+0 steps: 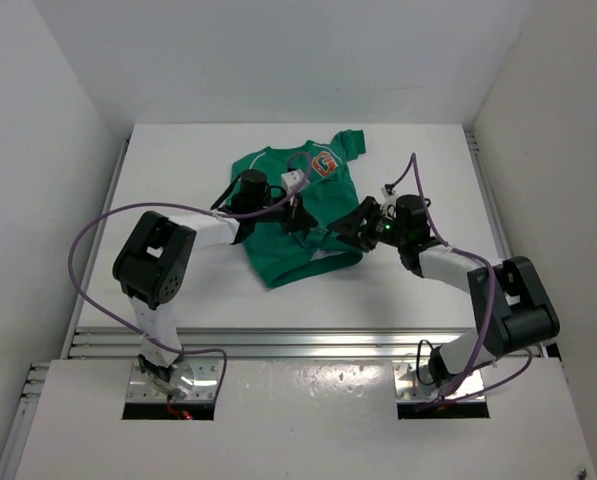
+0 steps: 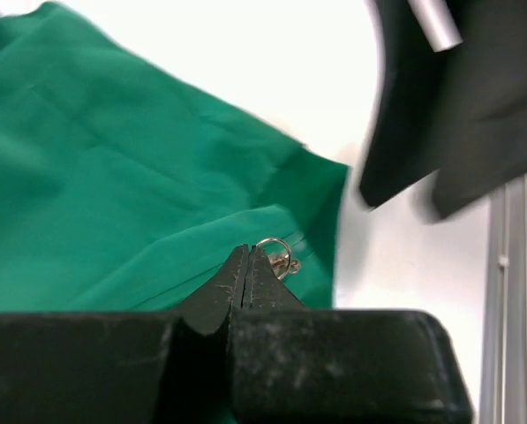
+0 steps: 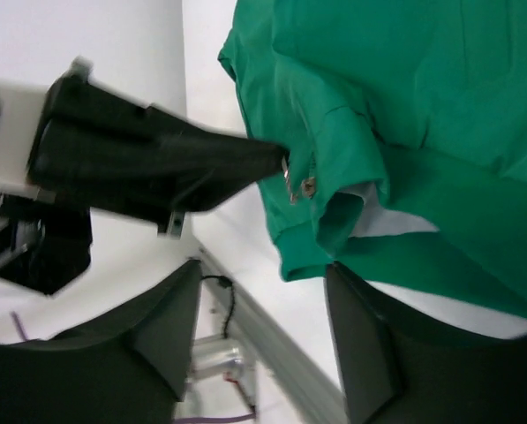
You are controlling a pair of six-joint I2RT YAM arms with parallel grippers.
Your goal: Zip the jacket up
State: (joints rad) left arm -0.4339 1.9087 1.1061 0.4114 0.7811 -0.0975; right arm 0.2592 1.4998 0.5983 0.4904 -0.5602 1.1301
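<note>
The green jacket [image 1: 286,258] lies rumpled on the white table, its orange G [image 1: 325,162] at the far end. My left gripper [image 1: 298,215] is raised above the jacket's middle. In the left wrist view its jaws are shut tip to tip [image 2: 248,253], with the metal ring of the zipper pull [image 2: 277,253] held in their tips near the hem. My right gripper [image 1: 346,228] hovers just right of the hem. In the right wrist view it stands open [image 3: 263,331], nothing between its fingers [image 3: 164,329], and the jacket hem [image 3: 309,258] and pale lining [image 3: 382,219] lie just beyond.
An aluminium rail [image 1: 308,345] runs along the table's near edge, close to the hem [image 3: 285,349]. White walls close in the table on three sides. Purple cables [image 1: 108,215] loop beside both arms. Bare table [image 1: 178,170] lies left and right of the jacket.
</note>
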